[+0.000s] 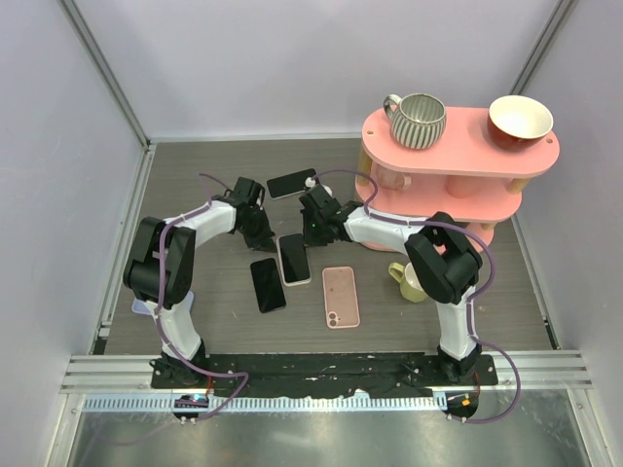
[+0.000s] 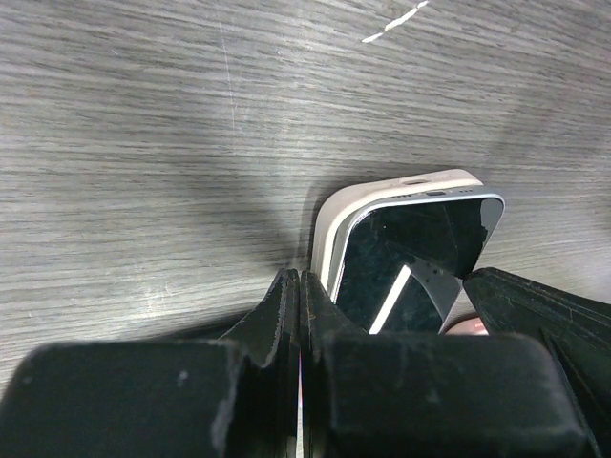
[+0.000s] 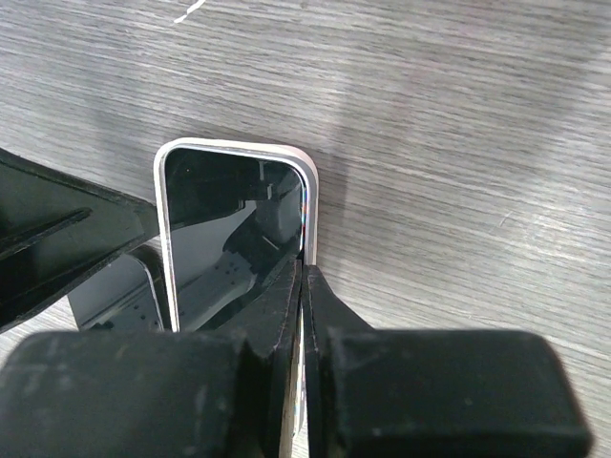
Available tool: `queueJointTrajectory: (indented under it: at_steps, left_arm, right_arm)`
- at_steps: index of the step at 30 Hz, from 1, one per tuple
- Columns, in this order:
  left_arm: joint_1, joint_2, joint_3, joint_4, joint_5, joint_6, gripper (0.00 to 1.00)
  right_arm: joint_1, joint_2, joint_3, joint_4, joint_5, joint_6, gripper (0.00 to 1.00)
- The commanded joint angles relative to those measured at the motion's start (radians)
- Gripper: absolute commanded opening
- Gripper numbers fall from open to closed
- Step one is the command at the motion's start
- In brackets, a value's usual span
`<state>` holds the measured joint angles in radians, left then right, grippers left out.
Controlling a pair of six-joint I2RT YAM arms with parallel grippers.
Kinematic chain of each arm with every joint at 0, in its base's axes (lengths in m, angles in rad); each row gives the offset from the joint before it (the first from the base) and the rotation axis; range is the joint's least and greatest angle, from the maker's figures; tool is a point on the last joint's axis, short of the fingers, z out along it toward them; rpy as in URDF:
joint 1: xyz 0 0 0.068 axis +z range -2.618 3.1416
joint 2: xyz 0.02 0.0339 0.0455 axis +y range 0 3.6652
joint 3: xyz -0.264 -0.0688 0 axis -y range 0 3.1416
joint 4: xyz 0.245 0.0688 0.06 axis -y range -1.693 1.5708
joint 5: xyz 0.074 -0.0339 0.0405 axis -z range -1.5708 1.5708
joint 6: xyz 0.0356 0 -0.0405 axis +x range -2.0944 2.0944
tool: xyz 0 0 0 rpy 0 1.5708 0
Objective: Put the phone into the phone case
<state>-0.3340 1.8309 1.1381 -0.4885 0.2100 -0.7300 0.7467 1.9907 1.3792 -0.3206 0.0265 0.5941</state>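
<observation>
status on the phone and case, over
Left gripper shut, right gripper shut, both at edges of the phone. Phone lying in white case. Black phone close alongside.

Left arm [image 1: 200, 222] and right arm [image 1: 375, 226]: white link shells, black joint housings, purple cable [image 1: 492, 261] routed along each. Left hand [image 2: 299, 279] and right hand [image 3: 301, 265]: matte black, moulded, lightly scuffed edges.

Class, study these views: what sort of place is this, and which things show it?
Probably a robot test cell: plain panel walls enclose the table, the left arm and right arm are bolted to its near edge, and phones and a pink shelf look like staged props.
</observation>
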Motion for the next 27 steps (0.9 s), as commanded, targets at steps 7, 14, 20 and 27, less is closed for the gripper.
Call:
queueJointTrajectory:
  at_steps: [7, 14, 20, 27]
  left_arm:
    - [-0.014, -0.002, 0.009, 0.042, 0.038, -0.017, 0.0]
    - [-0.014, -0.002, 0.005, 0.044, 0.042, -0.019, 0.0]
    - [-0.014, -0.002, 0.008, 0.045, 0.042, -0.017, 0.0]
    - [-0.014, 0.001, 0.008, 0.045, 0.048, -0.017, 0.0]
  right_arm:
    - [0.005, -0.041, 0.04, -0.06, 0.153, -0.042, 0.08]
    - [0.003, -0.024, 0.034, -0.04, 0.127, -0.03, 0.07]
    - [0.0, -0.092, -0.003, 0.032, 0.018, -0.008, 0.08]
    - [0.0, -0.119, 0.006, 0.002, 0.081, -0.019, 0.08]
